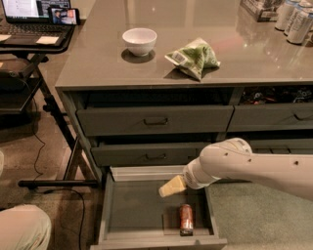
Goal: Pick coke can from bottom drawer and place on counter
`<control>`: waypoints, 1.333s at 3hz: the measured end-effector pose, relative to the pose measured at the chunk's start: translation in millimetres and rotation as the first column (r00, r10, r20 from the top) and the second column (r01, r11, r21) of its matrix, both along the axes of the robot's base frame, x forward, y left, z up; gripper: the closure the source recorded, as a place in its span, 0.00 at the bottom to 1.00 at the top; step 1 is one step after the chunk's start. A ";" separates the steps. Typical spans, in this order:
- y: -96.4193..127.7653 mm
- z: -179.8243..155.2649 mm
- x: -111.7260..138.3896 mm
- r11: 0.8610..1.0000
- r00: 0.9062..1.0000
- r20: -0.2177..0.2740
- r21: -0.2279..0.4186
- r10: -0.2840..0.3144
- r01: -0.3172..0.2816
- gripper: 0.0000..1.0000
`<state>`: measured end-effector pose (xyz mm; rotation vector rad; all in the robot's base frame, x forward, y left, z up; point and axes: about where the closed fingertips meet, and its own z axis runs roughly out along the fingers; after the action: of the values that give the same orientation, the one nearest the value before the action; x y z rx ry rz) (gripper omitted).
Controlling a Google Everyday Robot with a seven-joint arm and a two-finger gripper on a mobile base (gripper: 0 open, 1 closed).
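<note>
The coke can (186,218), small and red-orange, lies on its side on the grey floor of the open bottom drawer (132,210), near the front right. My gripper (168,187), with pale yellowish fingers, hangs over the drawer's middle, up and to the left of the can and apart from it. It holds nothing that I can see. The white arm reaches in from the right. The glossy grey-brown counter (98,58) lies above the drawer cabinet.
On the counter stand a white bowl (139,40), a green chip bag (194,56) and pale cans (293,19) at the far right. Two handled drawers (155,120) sit above. A black desk with a laptop (34,14) stands at left.
</note>
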<state>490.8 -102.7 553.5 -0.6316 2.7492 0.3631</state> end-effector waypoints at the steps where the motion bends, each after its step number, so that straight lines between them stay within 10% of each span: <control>1: -18.1 -45.7 6.3 0.994 0.991 -0.095 0.046 -0.094 0.099 0.00; 3: -25.9 -170.6 3.6 0.954 0.916 -0.301 0.054 -0.266 0.295 0.00; 4: -20.8 -222.0 4.9 0.936 0.893 -0.307 0.020 -0.330 0.352 0.00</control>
<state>495.7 -123.5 331.5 -0.0650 3.0381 0.5120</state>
